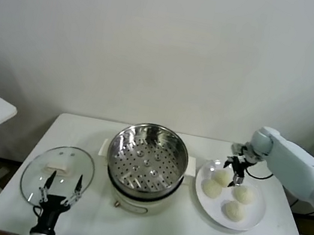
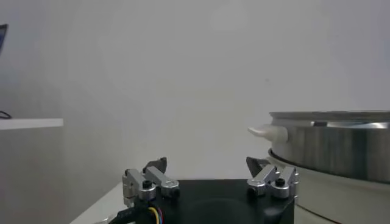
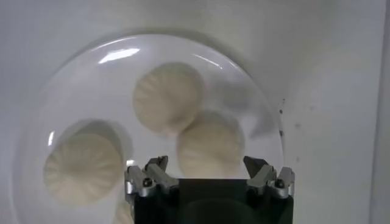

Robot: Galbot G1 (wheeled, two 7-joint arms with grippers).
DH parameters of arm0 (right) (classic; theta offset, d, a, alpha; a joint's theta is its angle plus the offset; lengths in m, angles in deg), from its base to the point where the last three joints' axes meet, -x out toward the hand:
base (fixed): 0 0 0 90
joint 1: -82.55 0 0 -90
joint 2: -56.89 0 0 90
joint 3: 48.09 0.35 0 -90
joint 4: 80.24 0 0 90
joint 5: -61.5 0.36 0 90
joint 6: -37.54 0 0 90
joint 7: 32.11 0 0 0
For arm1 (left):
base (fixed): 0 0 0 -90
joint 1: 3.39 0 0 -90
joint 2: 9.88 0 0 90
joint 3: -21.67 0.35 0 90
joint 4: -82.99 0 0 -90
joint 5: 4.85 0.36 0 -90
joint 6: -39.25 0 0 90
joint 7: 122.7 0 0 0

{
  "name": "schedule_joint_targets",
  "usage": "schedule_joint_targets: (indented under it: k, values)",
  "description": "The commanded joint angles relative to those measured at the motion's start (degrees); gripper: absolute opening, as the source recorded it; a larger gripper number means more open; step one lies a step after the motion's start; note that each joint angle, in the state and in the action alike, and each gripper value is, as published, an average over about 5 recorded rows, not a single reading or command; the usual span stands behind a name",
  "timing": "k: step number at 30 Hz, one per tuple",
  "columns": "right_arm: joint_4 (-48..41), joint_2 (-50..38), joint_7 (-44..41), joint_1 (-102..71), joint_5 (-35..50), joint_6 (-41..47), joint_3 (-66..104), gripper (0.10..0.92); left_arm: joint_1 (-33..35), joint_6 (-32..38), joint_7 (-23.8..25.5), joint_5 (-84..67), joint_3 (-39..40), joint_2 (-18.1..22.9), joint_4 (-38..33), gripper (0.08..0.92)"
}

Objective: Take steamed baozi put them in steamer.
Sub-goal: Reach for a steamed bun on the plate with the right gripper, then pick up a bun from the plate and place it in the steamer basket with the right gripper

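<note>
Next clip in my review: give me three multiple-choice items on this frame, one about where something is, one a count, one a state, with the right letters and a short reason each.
1. Where are the steamed baozi?
A. in the steamer
B. on the white plate
C. on the glass lid

2. How many baozi lie on the plate?
A. two
B. three
C. four

3. What is the right gripper doing?
A. open above a baozi
B. shut on a baozi
C. parked by the lid

Answers:
1. B, the buns sit on the plate to the robot's right of the steamer, whose perforated tray is bare.
2. C, the head view shows four.
3. A, the right wrist view shows its fingers spread with a bun between and below them, none held.

The left gripper waits open over the glass lid.
</note>
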State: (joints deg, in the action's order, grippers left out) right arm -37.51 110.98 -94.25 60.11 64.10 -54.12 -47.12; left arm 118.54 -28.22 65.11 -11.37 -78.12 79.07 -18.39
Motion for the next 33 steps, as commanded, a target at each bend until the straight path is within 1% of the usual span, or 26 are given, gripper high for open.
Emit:
schedule_joint_targets:
  k: [1,6,8,10,15,18,21,24,29,31,33]
  values:
    - [-2.9,2.1,2.0,-2.5,-3.4,-0.7,3.7,0.749,0.2,0.3,-0.1,-0.1,-0.1,-0.1,-0.1,0.823]
    - [0.4,0.8,0.8,-0.1,-2.0,-0.6,1.3,0.613,0.4,0.4,-0.1,-0.1,-0.1,-0.1,-0.5,0.823]
    - [3.5,-0.7,0.0,3.0,0.4,-0.5,-1.7,0.561,0.5,0.4,-0.1,-0.2,-0.2,-0.1,-0.7,0.823]
    - [7.1,-2.2,-0.8,8.1,3.6,-0.8,-6.0,0.531,0.6,0.4,-0.1,-0.2,-0.3,-0.1,-0.9,0.823]
    - [18.5,-5.1,-3.1,29.2,12.5,-4.2,-21.6,0.521,0.6,0.4,-0.1,0.0,-0.3,0.0,-1.0,0.823]
    - [24.0,-4.6,-4.7,40.4,15.9,-7.0,-25.7,0.525,0.6,0.5,-0.2,0.2,-0.1,0.1,-0.9,0.823]
    - [29.1,-3.2,-5.4,47.5,17.9,-9.5,-26.8,0.524,0.6,0.5,-0.2,0.3,0.0,0.2,-0.7,0.823]
    - [35.9,-1.6,-3.3,50.4,16.6,-11.9,-25.9,0.519,0.5,0.7,-0.2,0.5,0.2,0.3,-0.6,0.823]
    - [47.9,0.9,4.1,47.5,7.1,-16.2,-23.3,0.518,0.6,1.0,-0.2,0.6,0.3,0.5,-0.5,0.823]
    - [50.3,2.1,6.5,44.9,3.3,-17.4,-22.2,0.518,0.6,1.1,-0.3,0.7,0.2,0.5,-0.3,0.823]
    - [50.5,3.4,8.1,42.1,-0.4,-18.3,-21.2,0.518,0.7,1.3,-0.3,0.7,0.1,0.4,-0.3,0.823]
